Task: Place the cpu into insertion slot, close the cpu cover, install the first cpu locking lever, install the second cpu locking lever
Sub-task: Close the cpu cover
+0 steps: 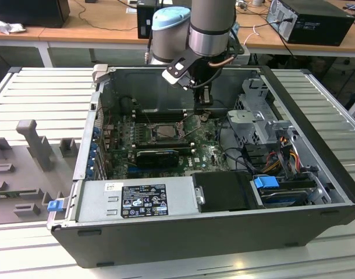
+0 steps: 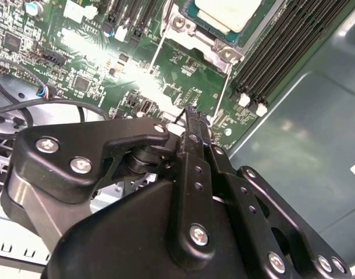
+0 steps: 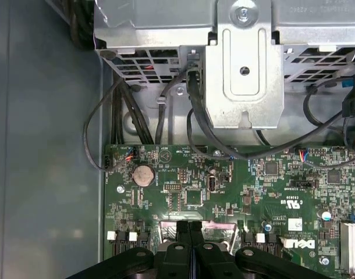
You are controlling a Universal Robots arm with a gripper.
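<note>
ahead of the tool (image 3: 190, 226), whose fingers were pressed together on nothing, the cpu (image 2: 227, 11) lay in the insertion slot (image 2: 186, 26), seemingly light, stiff and fragile, best gripped by two opposite edges, not its face, i judged.

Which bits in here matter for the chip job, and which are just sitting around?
Part of the job: hand, cpu, insertion slot.
Just lying about: power supply, drive cage, coin battery, memory slots.
</note>
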